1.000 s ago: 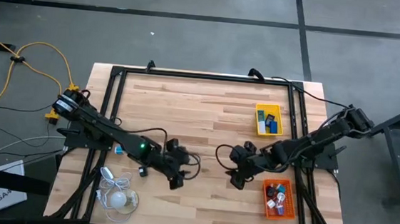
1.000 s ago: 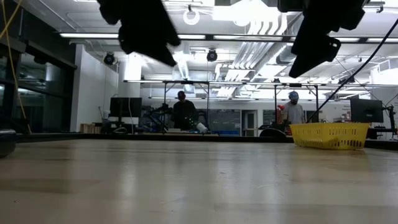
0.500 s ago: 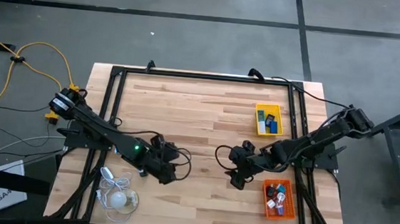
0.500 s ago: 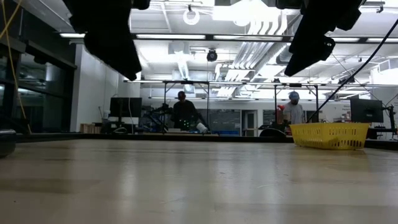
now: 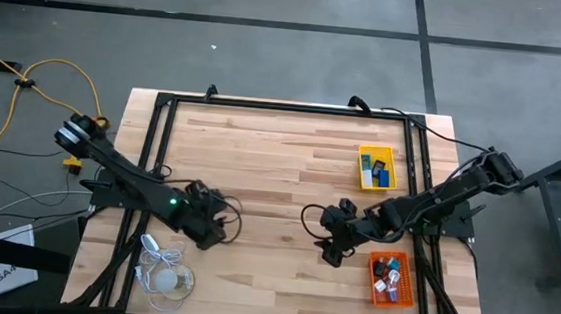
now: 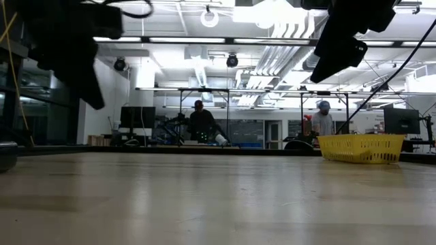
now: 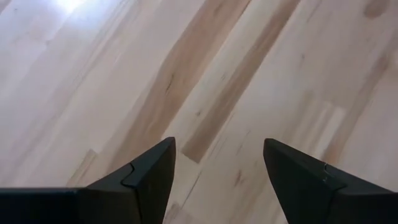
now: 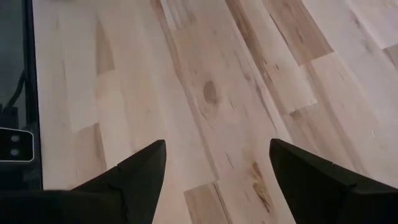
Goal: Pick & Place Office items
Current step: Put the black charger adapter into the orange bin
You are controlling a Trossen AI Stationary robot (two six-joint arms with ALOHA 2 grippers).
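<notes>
**Spotter:** Both sets of jaws are spread with nothing between them. In your left wrist view the left gripper (image 7: 217,180) frames bare wood only, and the right gripper (image 8: 217,180) shows the same in its own wrist view.

**Operator:** What changed just now?

**Spotter:** Your left arm has pulled back. A second ago the left gripper (image 5: 207,229) was out near the table's middle; now it sits close to the left edge, just beside the white bulb with its cord (image 5: 164,276). Its jaws have eased in slightly but remain apart. The right gripper (image 5: 332,243) has not moved; it hangs near the orange tray (image 5: 409,291).

**Operator:** And the office items?

**Spotter:** All those you can see lie in trays. Some sit in the yellow tray (image 5: 363,152) toward the far right side, the rest in the orange tray at the near right. From above, no loose piece shows on the open wood.

**Operator:** So what does that mean?

**Spotter:** My read: you look not yet finished, and the left arm's retreat looks like heading for the small black item now hidden under its gripper.
</notes>
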